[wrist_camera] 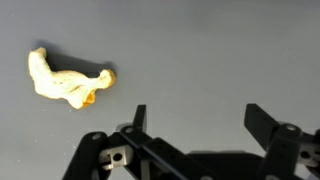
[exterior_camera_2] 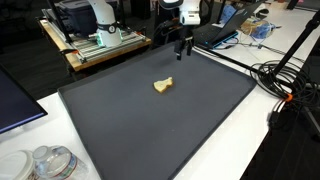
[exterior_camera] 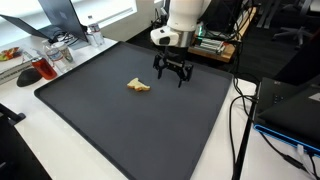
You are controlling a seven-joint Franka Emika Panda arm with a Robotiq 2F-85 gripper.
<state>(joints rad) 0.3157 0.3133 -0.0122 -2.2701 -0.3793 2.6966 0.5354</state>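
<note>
A small crumpled yellow object (exterior_camera: 138, 86) is noted lying on the dark mat (exterior_camera: 100, 120) covering the surface, just left of frame centre in an exterior view. Slightly right and higher in frame, the hand (exterior_camera: 172, 72) is seen over the mat, spread wide, with nothing pinched and clear of the object.
</note>
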